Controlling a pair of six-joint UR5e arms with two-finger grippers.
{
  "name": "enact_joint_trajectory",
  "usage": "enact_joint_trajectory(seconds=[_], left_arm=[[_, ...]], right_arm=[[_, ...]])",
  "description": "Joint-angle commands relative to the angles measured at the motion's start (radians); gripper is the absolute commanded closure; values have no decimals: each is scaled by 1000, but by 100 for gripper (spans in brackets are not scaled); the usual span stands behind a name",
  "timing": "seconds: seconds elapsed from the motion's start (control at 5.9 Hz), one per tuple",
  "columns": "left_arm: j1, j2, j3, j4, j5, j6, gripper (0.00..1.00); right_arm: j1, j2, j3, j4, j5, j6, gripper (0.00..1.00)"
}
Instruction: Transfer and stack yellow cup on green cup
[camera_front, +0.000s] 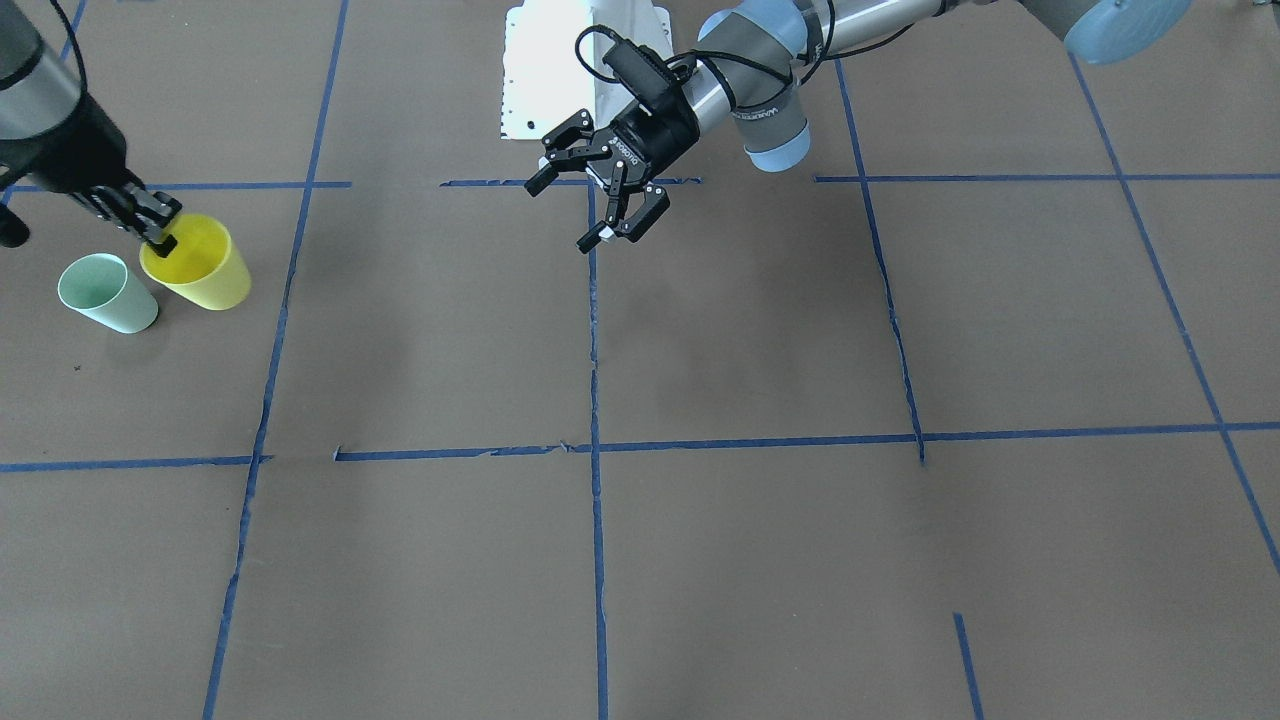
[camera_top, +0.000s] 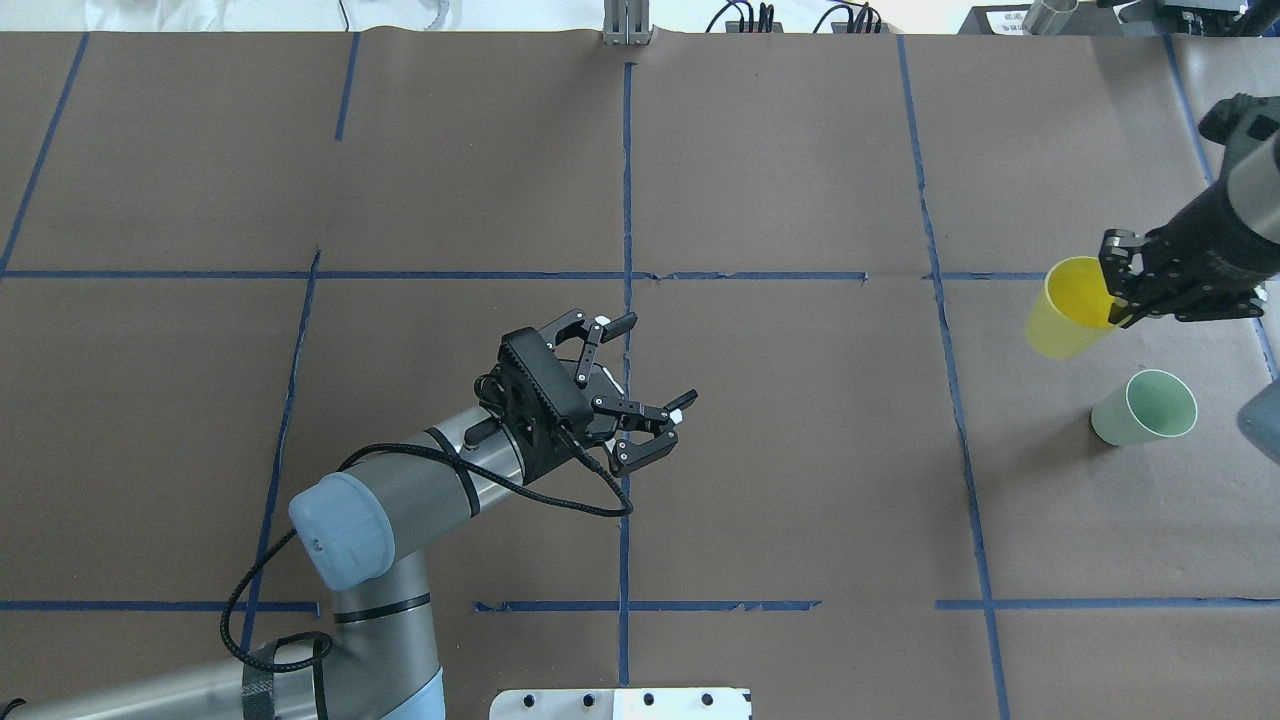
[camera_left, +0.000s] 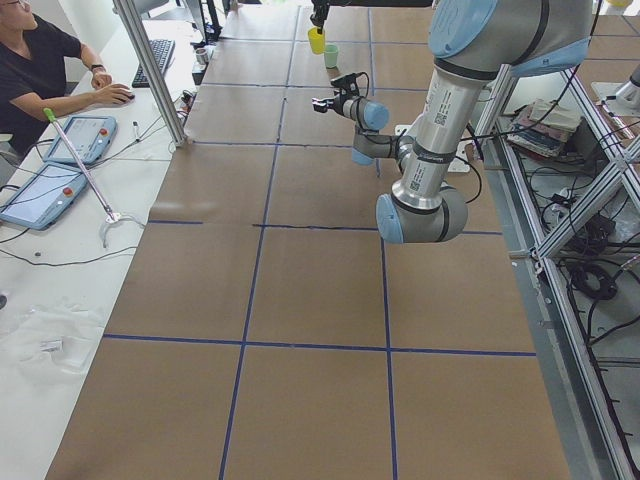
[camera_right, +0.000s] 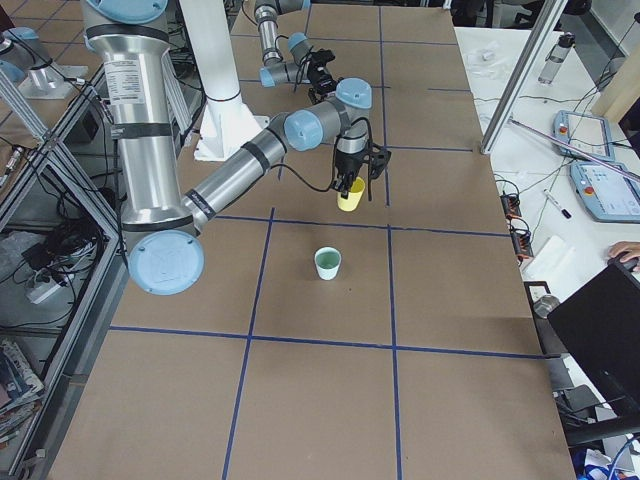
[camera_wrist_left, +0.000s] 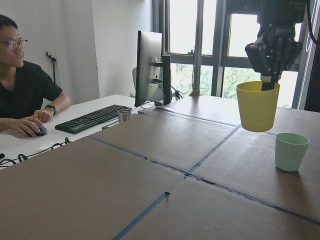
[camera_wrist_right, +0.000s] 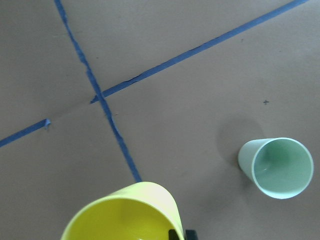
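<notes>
My right gripper (camera_top: 1118, 290) is shut on the rim of the yellow cup (camera_top: 1068, 308) and holds it upright a little above the table. It also shows in the front view, gripper (camera_front: 160, 235) and yellow cup (camera_front: 200, 268). The pale green cup (camera_top: 1146, 408) stands upright on the table just beside it, apart from it; it shows in the front view (camera_front: 106, 292) and the right wrist view (camera_wrist_right: 277, 167). In the left wrist view the yellow cup (camera_wrist_left: 257, 106) hangs higher than the green cup (camera_wrist_left: 291, 151). My left gripper (camera_top: 650, 365) is open and empty over the table's middle.
Blue tape lines (camera_top: 627, 300) divide the brown table cover. A white base plate (camera_front: 560, 60) sits at the robot's side. An operator (camera_left: 40, 70) sits at a desk with a keyboard (camera_wrist_left: 92, 119) and monitor beyond the table's far edge.
</notes>
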Motion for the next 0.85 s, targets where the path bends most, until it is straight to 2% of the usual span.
enact_joint_trajectory(seconds=[0.0, 0.34, 0.51, 0.68], left_arm=[[-6, 0, 3, 18, 17, -3, 1], [-112, 11, -4, 146, 12, -5, 1], [-180, 11, -9, 265, -12, -9, 1], [-212, 13, -9, 359, -67, -102, 1]], right_arm=[[73, -125, 3, 25, 8, -172, 100], [83, -245, -22, 162, 17, -237, 100], [83, -264, -42, 237, 71, -228, 100], [80, -258, -72, 258, 87, -227, 100]])
